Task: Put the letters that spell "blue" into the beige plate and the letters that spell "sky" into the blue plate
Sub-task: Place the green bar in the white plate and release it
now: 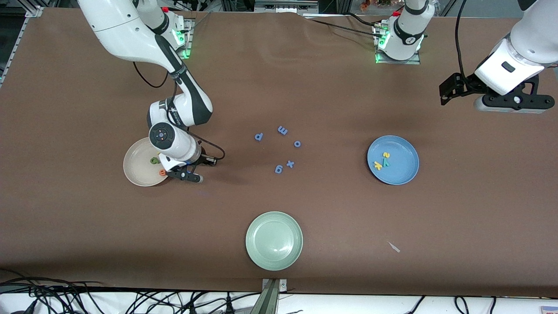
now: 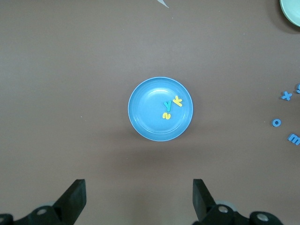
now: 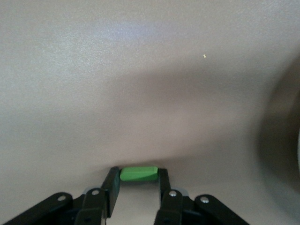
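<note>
Front camera high, facing robots; left wrist shares blue plate (image 1: pixel 392 159).

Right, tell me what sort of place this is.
Most likely a robotics lab bench. Two Franka arms are bolted along one edge of a brown-covered table, loose cables trail off its edges, and the props are foam letters and plastic plates such as the pale green plate.

Robotics lab: bench-mounted arms (image 1: pixel 130 39), aluminium framing, loose cables (image 1: pixel 52 296).
</note>
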Controlling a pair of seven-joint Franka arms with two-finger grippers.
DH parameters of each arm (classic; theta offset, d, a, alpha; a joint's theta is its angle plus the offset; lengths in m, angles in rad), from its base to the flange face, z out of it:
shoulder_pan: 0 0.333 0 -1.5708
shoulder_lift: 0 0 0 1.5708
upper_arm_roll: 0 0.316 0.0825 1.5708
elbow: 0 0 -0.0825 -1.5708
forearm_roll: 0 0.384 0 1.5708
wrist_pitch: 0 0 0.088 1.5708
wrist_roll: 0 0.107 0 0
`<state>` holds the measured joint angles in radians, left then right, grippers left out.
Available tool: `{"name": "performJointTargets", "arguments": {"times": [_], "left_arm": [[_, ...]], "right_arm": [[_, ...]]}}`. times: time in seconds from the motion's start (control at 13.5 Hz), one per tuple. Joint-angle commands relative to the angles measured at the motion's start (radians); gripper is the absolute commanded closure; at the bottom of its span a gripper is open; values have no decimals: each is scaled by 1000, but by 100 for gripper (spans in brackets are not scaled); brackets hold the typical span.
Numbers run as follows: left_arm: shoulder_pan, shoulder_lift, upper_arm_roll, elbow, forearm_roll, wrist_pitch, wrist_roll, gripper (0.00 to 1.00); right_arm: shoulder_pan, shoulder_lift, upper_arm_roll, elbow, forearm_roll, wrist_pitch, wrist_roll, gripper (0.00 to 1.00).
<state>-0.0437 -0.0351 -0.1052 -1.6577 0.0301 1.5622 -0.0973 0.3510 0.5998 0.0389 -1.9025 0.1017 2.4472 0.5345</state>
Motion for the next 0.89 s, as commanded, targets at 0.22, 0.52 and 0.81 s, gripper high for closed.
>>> {"name": "performJointTargets", "arguments": {"times": [0.22, 0.52, 0.81], "left_arm": [[7, 7, -1, 32, -22, -24, 11, 0], [4, 6, -2, 33, -25, -24, 1, 0], [4, 6, -2, 33, -25, -24, 7, 0]], "right_arm": [[0, -11, 6, -10, 4, 9, 4, 66], [-10, -28, -2, 63, 4, -112, -21, 68], [-15, -77, -80, 97, 3, -258, -163, 68]]}}
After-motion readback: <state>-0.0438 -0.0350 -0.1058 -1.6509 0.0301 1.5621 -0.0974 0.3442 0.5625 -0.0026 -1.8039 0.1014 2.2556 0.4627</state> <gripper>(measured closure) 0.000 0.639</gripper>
